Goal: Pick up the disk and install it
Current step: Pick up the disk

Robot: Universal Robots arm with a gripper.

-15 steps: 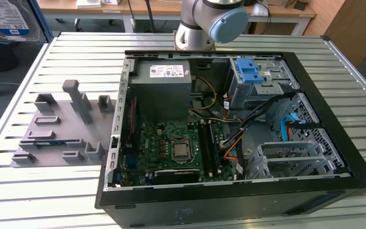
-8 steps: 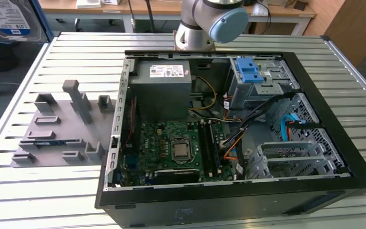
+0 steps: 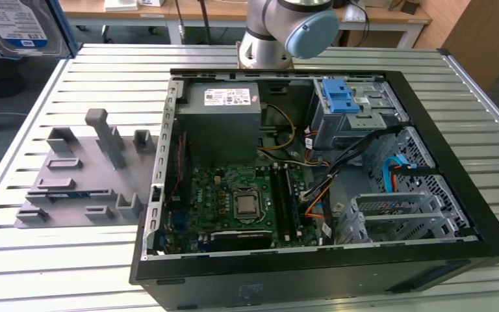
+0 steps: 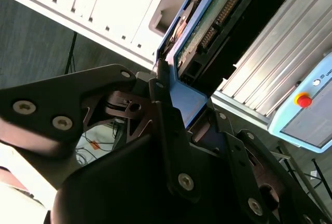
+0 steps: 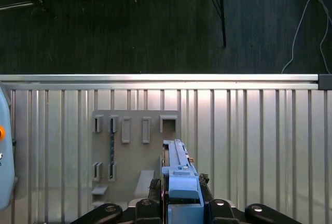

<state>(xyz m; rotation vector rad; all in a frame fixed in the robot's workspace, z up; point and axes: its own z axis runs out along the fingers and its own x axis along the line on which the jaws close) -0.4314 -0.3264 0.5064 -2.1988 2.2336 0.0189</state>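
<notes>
- Clamping the disk (image 5: 179, 162) by its blue bracket, the end effector (image 5: 179, 182) is pressing its black fingers (image 4: 162, 110) against the bracket's two sides in both wrist views.
- The disk is sticking out past the fingertips. It is showing edge-on in the first wrist view, while the second wrist view is showing its green circuit-board face.
- Beyond the disk's far end, a grey slotted fixture (image 5: 135, 154) is lying on the ribbed tabletop (image 5: 249, 146).
- The disk's white-and-blue label (image 3: 15, 29) is showing in the exterior view, well apart from the open computer case (image 3: 319, 276).
- The case is holding a grey power supply (image 3: 223, 123), a green motherboard (image 3: 223, 201), a metal drive cage (image 3: 353, 114) with a blue latch, and loose cables (image 3: 353, 153).
- The second wrist view is also showing a pendant (image 4: 306, 112) with a red button, off the tabletop's edge.
</notes>
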